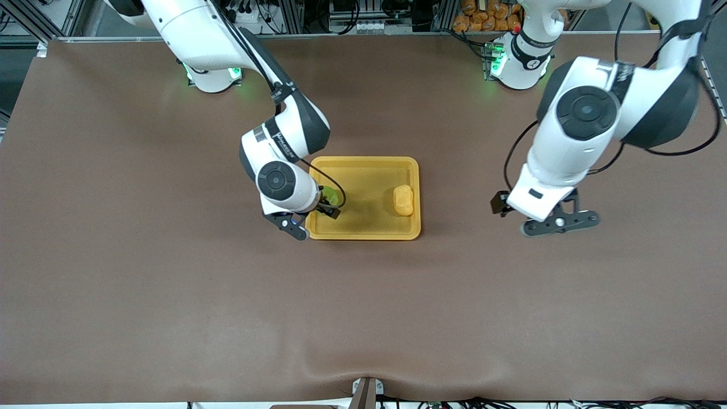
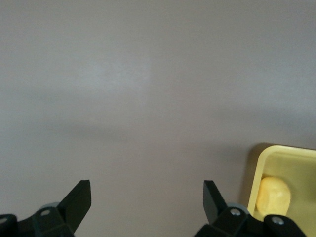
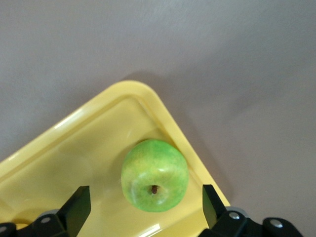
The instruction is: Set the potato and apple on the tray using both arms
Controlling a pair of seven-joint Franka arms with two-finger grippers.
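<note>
My two arms are glossy white shells with black joint sections and round black caps at the elbows and wrists. Thin black cables loop along each one. My bases glow green. My left gripper (image 1: pixel 559 222) is black, with silver screw heads along its finger bar; my right gripper (image 1: pixel 309 218) is the same black, wedge-tipped make.

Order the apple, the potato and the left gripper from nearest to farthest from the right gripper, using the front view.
1. Apple: in the tray, directly under the open right gripper.
2. Potato: in the tray, toward the left arm's end.
3. Left gripper: open, over the bare table outside the tray.
</note>
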